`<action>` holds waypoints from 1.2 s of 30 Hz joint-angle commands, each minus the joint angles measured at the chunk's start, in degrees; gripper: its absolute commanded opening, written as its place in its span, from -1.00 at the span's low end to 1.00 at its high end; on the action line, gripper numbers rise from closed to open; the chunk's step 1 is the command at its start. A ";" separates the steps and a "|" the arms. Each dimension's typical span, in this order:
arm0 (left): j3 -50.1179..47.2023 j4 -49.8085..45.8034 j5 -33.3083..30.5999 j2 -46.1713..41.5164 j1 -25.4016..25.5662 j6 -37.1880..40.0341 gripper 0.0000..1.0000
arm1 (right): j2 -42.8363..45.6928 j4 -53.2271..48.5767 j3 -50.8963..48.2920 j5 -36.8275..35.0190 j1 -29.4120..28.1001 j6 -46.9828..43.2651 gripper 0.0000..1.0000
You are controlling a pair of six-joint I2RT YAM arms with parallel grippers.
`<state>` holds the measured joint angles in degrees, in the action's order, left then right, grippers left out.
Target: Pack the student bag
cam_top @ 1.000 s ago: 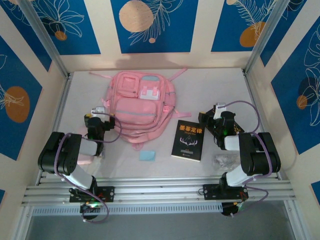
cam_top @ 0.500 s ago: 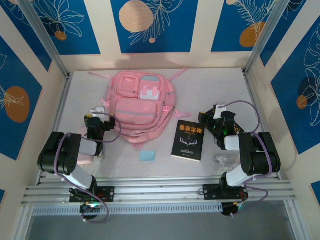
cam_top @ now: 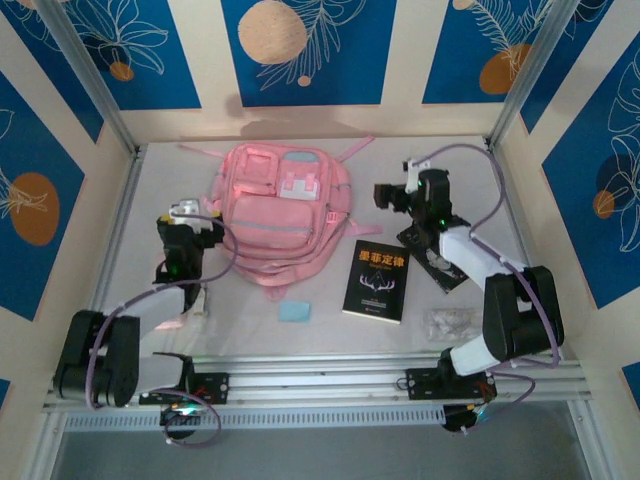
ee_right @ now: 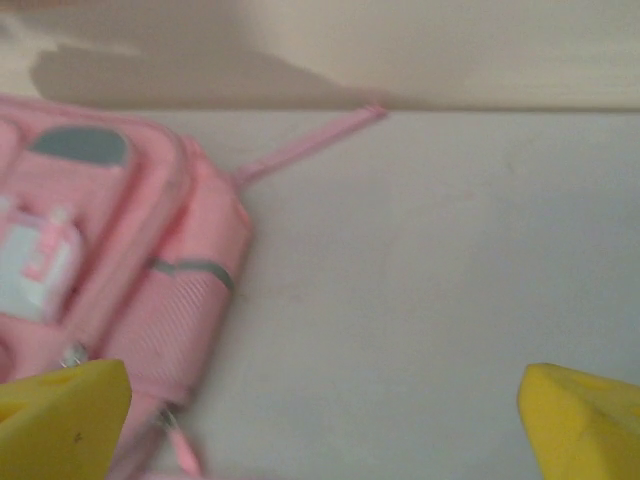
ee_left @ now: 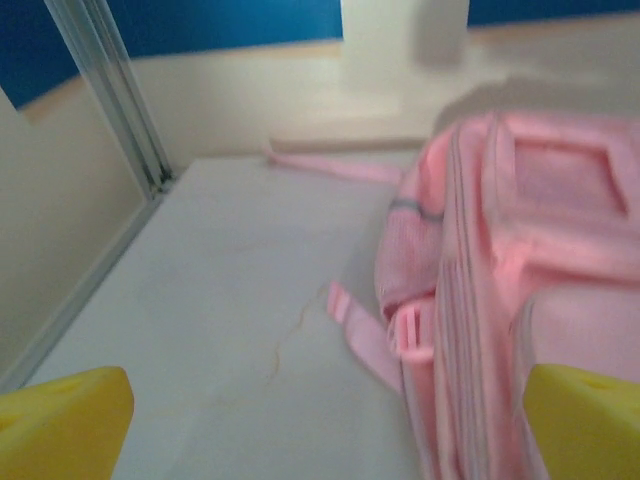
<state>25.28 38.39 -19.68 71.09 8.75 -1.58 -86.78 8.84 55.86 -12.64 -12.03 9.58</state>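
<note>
Student bag (cam_top: 282, 215) flat between left gripper (cam_top: 187, 218) and right gripper (cam_top: 393, 194), each at full width, empty, clear of it.

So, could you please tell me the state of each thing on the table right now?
student bag: lying flat, front up, no pocket visibly open.
black book: closed, flat, cover up.
left gripper: jaws open, empty.
right gripper: jaws open, empty.

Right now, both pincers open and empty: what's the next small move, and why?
Probably ease the open left pincer onto the near side of the large soft pink fabric backpack: it lies flat, looks closed, and the black book lies beside it.
</note>
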 commanded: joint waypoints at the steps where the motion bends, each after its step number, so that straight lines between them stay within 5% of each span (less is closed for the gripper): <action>1: 6.21 -17.73 -0.31 -2.94 0.80 -10.79 0.99 | -7.53 -16.98 10.89 4.48 -1.85 8.75 0.98; 7: 12.95 -41.27 5.60 -4.65 3.27 -30.54 0.99 | -24.71 -24.89 29.69 16.51 -1.89 20.08 0.77; 16: 11.19 -53.31 15.52 -4.64 9.30 -46.60 0.95 | -40.58 -20.78 39.97 30.03 -1.35 29.16 0.53; 20: 9.46 -51.00 15.30 0.05 13.08 -49.56 0.96 | -43.05 -14.24 38.81 35.17 -1.38 33.10 0.31; 26: 10.39 -40.63 13.42 9.64 14.27 -51.83 0.97 | -39.99 -9.31 34.97 39.07 -1.35 34.72 -0.80; 28: 10.64 -34.14 11.74 13.26 14.27 -52.81 0.97 | -36.25 -6.63 30.75 40.09 -0.67 36.01 -0.99; 36: 27.65 -26.09 9.18 30.33 14.10 -43.44 0.97 | -21.04 -4.34 14.57 42.05 -1.15 39.16 -1.00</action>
<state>47.16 -1.76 -10.68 95.02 22.59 -49.91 -113.93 3.86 73.12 21.87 -10.74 47.05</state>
